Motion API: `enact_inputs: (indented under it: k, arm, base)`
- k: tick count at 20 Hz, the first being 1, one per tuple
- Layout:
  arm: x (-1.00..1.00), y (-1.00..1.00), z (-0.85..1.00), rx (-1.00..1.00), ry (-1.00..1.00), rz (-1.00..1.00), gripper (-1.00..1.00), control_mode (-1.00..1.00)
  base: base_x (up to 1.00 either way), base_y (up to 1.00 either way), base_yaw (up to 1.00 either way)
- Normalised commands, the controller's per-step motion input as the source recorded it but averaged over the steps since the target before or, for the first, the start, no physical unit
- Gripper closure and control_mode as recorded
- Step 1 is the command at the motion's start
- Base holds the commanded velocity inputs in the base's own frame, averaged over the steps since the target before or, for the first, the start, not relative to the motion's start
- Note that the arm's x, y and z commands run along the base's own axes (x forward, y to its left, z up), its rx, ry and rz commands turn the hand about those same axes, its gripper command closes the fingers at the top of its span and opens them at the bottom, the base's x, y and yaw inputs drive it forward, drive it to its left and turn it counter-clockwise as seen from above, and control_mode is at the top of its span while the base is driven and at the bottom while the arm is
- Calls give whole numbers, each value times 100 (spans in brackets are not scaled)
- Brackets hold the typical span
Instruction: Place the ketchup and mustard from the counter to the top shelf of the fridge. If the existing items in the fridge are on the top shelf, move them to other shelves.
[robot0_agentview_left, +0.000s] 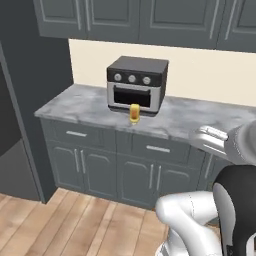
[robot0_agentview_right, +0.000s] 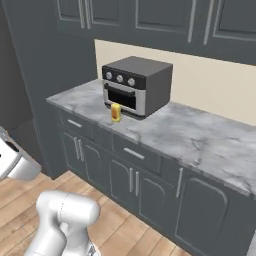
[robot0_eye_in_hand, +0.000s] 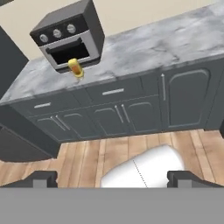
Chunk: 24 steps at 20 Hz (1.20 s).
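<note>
We see the marbled counter (robot0_agentview_left: 90, 107) over dark cabinet doors, and on it a black-and-silver toaster oven (robot0_agentview_left: 136, 84). The mustard (robot0_agentview_left: 134, 113) stands upright on the counter just in front of the oven door. In the hand view our gripper (robot0_eye_in_hand: 112, 178) is spread open, empty, high over the wooden floor, well apart from the mustard.

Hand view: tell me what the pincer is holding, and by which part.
Nothing. The pincer has its fingertips spread wide with only floor and a white part of the robot itself between them. The mustard stands far off on the counter.
</note>
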Motion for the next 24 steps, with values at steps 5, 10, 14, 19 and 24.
enact_inputs:
  k: [5,10,14,19,24]
  arm:
    - [0,0,0,0,0,0,-100,100]
    - [0,0,0,0,0,0,-100,100]
    - [0,0,0,0,0,0,-100,100]
    - [0,0,0,0,0,0,-100,100]
    - [0,0,0,0,0,0,-100,100]
  base:
    - [100,5,-9]
    - [100,25,-15]
    - [100,44,-18]
    - [52,47,-13]
    - [-20,26,-21]
